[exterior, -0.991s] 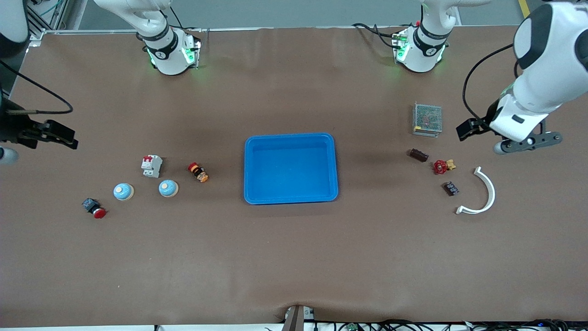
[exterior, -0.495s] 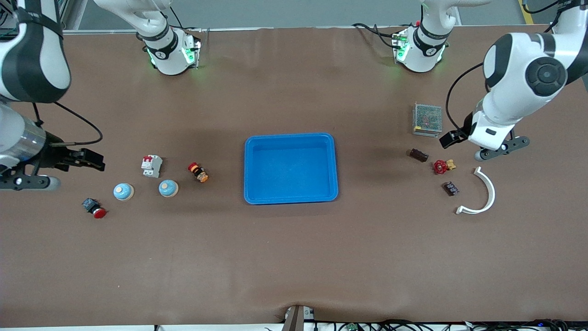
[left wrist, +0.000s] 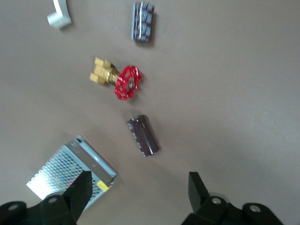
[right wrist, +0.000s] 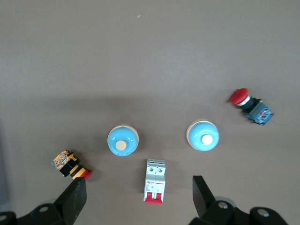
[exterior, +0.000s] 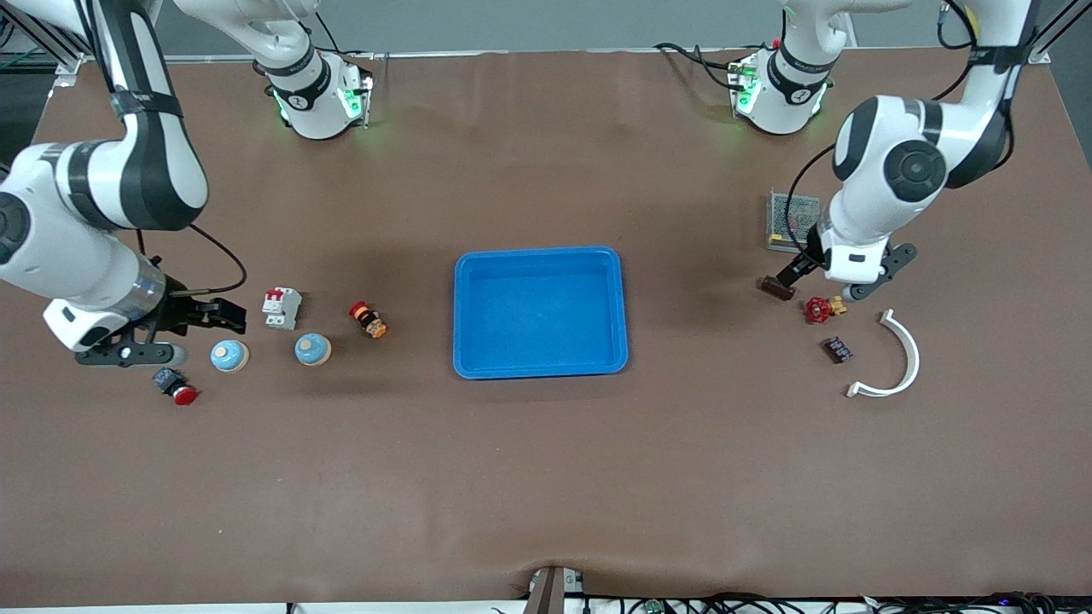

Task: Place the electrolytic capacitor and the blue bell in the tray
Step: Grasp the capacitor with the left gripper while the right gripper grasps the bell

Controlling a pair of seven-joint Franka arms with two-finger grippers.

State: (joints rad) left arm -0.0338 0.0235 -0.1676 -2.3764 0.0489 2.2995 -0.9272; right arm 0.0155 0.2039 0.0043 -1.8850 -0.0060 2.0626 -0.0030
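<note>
Left tool (left wrist: pixel 136 192) spread wide, empty, over the electrolytic capacitor (left wrist: pixel 143 135); right tool (right wrist: pixel 138 197) likewise, above the breaker (right wrist: pixel 155 187).

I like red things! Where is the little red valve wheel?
The red valve wheel lies on the table near the left arm's end, between the dark capacitor and white curved piece.

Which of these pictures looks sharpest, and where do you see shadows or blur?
Front view: sharp and evenly lit, with a soft dark shadow on the brown table around the blue tray. Left wrist view: slightly blurred; the red valve and dark capacitor have soft edges. Right wrist view: crisp, the two blue bells clear, with a broad faint shadow above them.
</note>
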